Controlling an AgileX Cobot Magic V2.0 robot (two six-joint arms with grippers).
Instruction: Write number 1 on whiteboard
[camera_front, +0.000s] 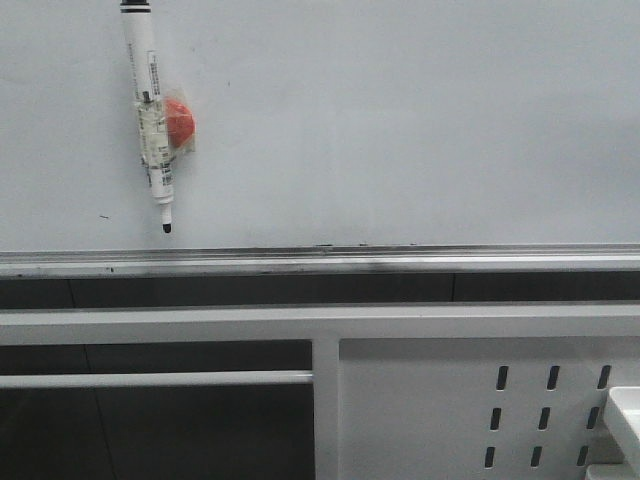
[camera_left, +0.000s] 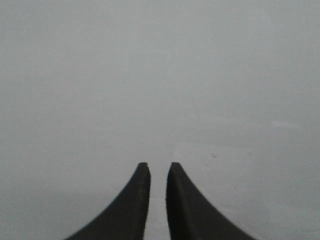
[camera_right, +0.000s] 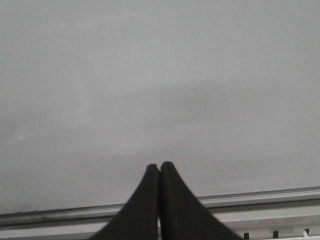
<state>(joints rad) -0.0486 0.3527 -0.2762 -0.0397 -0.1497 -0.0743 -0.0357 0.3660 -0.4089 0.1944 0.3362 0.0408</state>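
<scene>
The whiteboard fills the upper front view, with its ink-smudged silver rail below. A white marker pen with a black tip hangs nearly upright on the board at upper left, taped to a red round magnet. No number 1 stroke shows on the board. Neither gripper shows in the front view. My left gripper faces bare board, its jaws a narrow gap apart and empty. My right gripper is shut and empty, facing the board just above the rail.
Below the rail run a white frame bar and a white perforated metal panel at lower right. A white box corner shows at the right edge. A small black fleck marks the board at lower left.
</scene>
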